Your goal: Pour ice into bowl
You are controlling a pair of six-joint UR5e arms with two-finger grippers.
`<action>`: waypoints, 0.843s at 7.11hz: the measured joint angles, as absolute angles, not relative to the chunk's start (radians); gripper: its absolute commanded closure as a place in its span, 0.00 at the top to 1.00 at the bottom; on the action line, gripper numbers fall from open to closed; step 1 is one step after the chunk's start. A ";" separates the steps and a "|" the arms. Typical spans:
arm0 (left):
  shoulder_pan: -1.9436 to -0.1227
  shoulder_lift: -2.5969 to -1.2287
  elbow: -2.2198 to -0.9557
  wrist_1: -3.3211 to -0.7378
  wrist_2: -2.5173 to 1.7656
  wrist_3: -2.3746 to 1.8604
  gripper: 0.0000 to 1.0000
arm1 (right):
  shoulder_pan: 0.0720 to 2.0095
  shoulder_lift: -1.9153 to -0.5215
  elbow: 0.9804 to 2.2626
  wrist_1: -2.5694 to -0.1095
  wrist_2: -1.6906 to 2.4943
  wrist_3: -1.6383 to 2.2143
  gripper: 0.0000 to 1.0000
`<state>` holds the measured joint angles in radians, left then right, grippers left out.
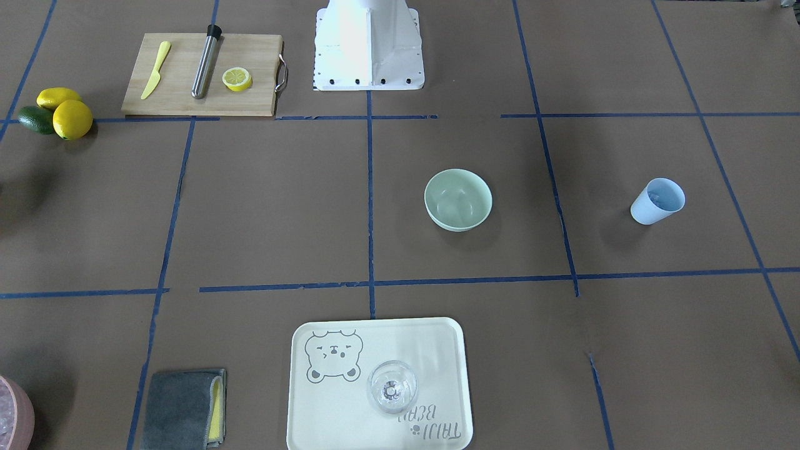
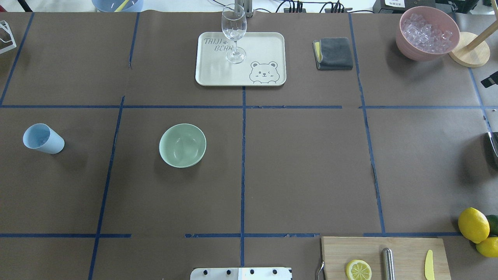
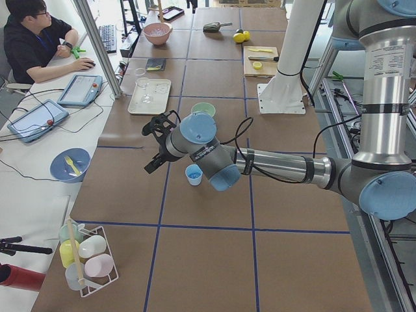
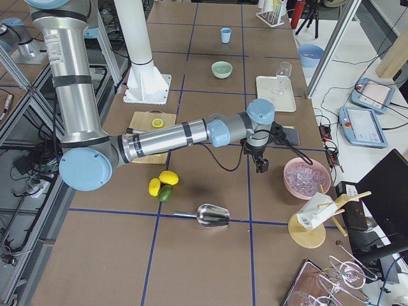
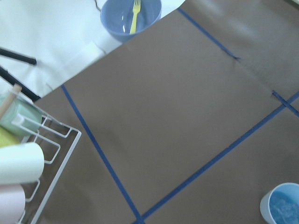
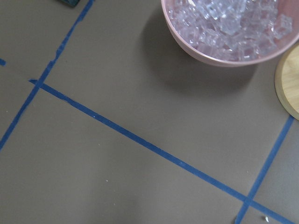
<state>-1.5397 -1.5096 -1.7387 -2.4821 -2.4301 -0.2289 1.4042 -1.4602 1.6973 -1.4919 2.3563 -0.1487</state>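
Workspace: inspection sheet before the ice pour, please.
Surface: brown-covered table, blue tape grid; no spills seen.
Job's things: ice in upright light blue cup; bowl empty, apart from cup.
Clutter: tray holding wine glass; grey cloth; pink container of cubes; cutting board; lemons.
Grippers: left gripper in the air near cup; right gripper near pink container; both open.
Cables: cable looped along left forearm.
Surroundings: person at side desk; cup rack.

My table [image 2: 311, 175] wears brown paper [image 2: 175, 202] gridded with blue tape [image 2: 242, 155]. A white desk [image 3: 29, 195] runs alongside it.
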 measured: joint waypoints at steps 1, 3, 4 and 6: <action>-1.481 -1.480 -1.746 -2.610 -2.391 -0.367 1.00 | 1.419 -1.481 1.704 -1.491 2.357 -0.150 1.00; -1.290 -1.376 -1.827 -2.756 -2.153 -0.559 1.00 | 1.428 -1.496 1.708 -1.491 2.357 -0.146 1.00; -1.163 -1.319 -1.881 -2.777 -1.996 -0.654 1.00 | 1.430 -1.503 1.712 -1.491 2.355 -0.146 1.00; -0.913 -1.236 -1.932 -2.816 -1.677 -0.830 1.00 | 1.431 -1.514 1.721 -1.491 2.352 -0.144 1.00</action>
<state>-0.9135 -1.2359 -1.9322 -2.8164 -1.6766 -0.8299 1.4309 -1.5135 1.7207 -1.4910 2.3522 -0.1437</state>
